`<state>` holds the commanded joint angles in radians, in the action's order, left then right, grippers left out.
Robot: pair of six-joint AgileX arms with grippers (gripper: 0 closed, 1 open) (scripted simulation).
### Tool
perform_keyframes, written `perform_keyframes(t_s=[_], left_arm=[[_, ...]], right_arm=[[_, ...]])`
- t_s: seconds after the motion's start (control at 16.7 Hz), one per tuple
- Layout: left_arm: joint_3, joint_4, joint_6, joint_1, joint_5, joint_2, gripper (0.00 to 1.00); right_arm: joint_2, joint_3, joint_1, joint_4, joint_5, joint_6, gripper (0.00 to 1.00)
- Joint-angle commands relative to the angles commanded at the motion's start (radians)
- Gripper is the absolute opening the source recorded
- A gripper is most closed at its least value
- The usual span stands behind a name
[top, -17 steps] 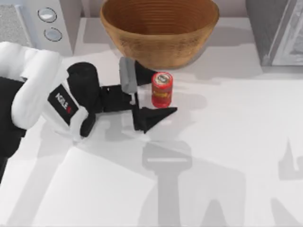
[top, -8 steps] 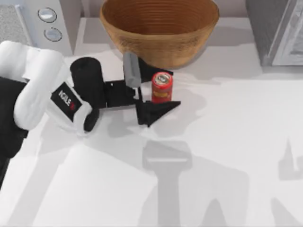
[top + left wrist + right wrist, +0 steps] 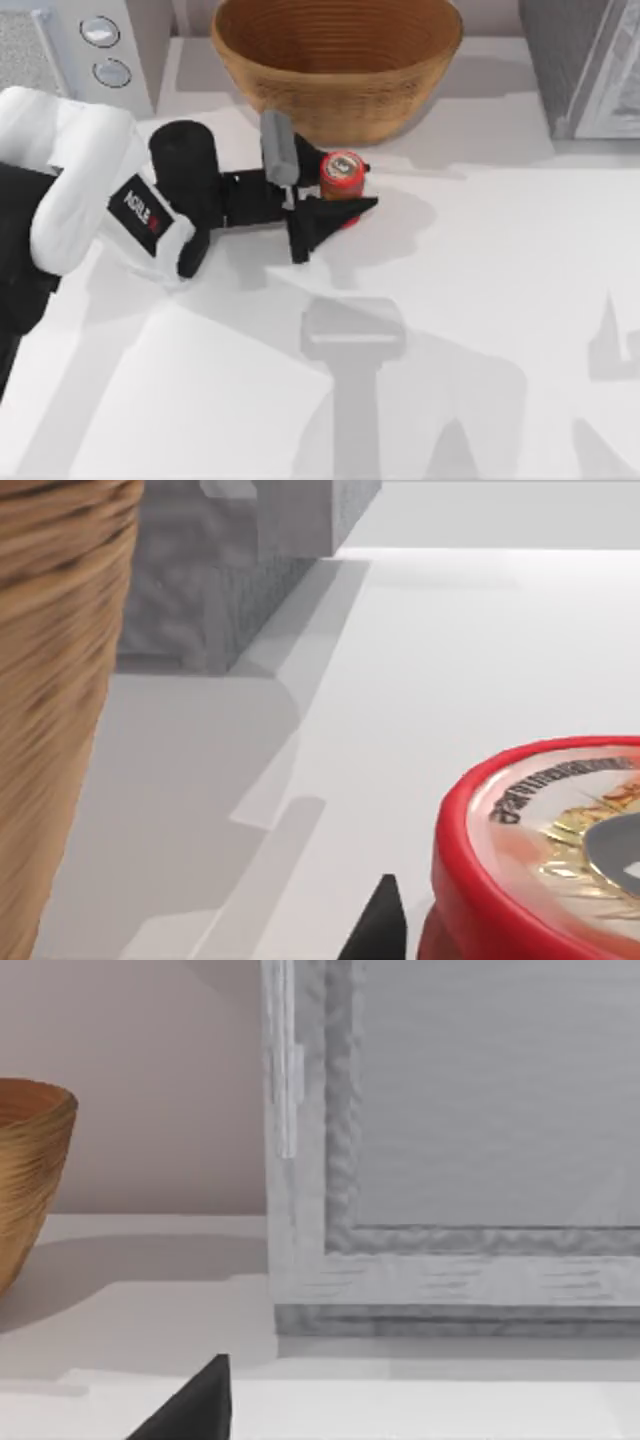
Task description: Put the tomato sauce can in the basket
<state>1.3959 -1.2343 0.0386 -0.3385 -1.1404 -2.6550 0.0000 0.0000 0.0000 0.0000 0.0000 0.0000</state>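
The left gripper [image 3: 338,188] covers the tomato sauce can's [image 3: 341,171] lower body; its far finger is mostly hidden behind the can. Beyond the gripper, the basket's [image 3: 300,95] far rim is cut off.

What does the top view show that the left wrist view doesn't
Top view alone: part of the left arm, its left gripper with fingers on either side of the can, most of the basket with its open rim just behind the can, and a panel with two round knobs at the table's far left.
Left wrist view alone: a close look at the can's printed top and a grey block beyond it.
Both: can, basket wall, white table.
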Motion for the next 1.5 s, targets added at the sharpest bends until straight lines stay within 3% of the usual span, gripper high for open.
perform_keyframes(t_s=[0.18,0.24,0.84,1.5], left_arm=[[0.000,0.000,0.000,0.000,0.000,0.000,0.02],[0.000,0.000,0.000,0.000,0.000,0.000,0.00],[-0.014,0.002,0.001,0.003,-0.003,0.007,0.00],[-0.426,0.013,0.025,0.104,-0.110,0.371,0.00]], right_arm=[[0.000,0.000,0.000,0.000,0.000,0.000,1.00],[0.000,0.000,0.000,0.000,0.000,0.000,1.00],[0.000,0.000,0.000,0.000,0.000,0.000,1.00],[0.000,0.000,0.000,0.000,0.000,0.000,1.00]])
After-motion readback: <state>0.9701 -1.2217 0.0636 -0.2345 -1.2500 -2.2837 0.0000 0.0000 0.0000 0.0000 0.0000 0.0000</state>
